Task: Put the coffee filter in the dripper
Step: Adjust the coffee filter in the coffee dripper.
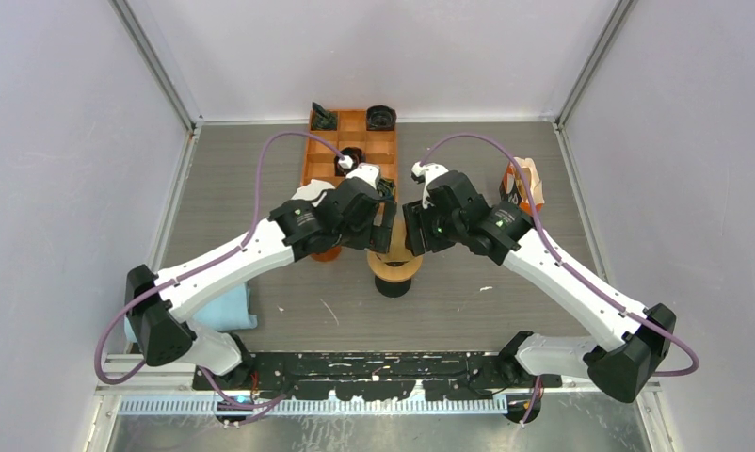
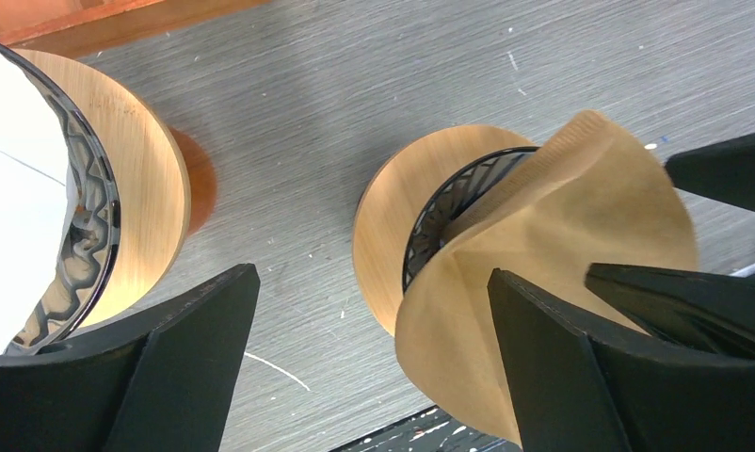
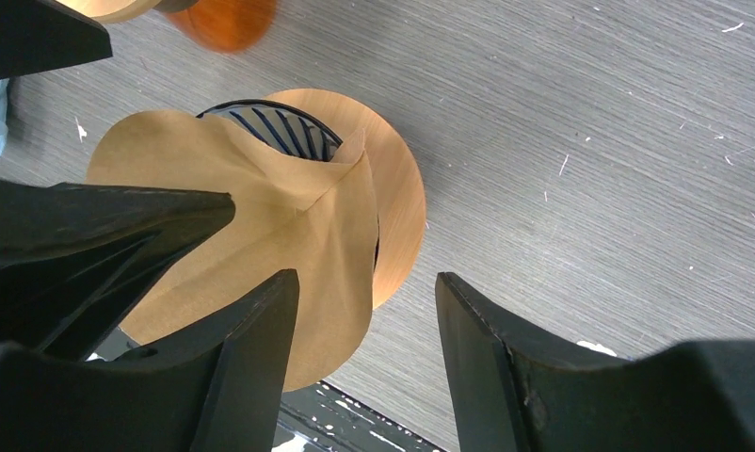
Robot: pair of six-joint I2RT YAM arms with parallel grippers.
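Brown paper, folded into a cone, the coffee filter (image 2: 562, 207) stands in the mouth of the dripper (image 2: 383, 217), a pale wooden ring around a black ribbed cone. It covers most of the opening. A crescent of black ribs shows on one side, and the paper stands up out of the dripper, leaving the wooden ring bare on the side nearer the arm bases. How far its tip reaches down into the cone I cannot tell.

Both arms meet above the dripper in the middle of the grey wood-grain bench (image 1: 506, 292). The left arm's fingers (image 2: 176, 377) are spread wide and grip nothing. One hangs over bare bench well apart from the filter; the other crosses the filter's edge in the left wrist view. The right arm's fingers (image 3: 534, 367) are also parted. One overlaps the paper in the right wrist view, the other stands over bare bench, and the filter's edge and the ring show in the gap between them, so nothing is pinched.

Just beside the dripper stands a second wooden-ringed dripper (image 2: 138, 188) with white paper inside. An orange compartment tray (image 1: 355, 141) sits at the far side, and a light blue cloth (image 1: 228, 309) lies near the left arm.
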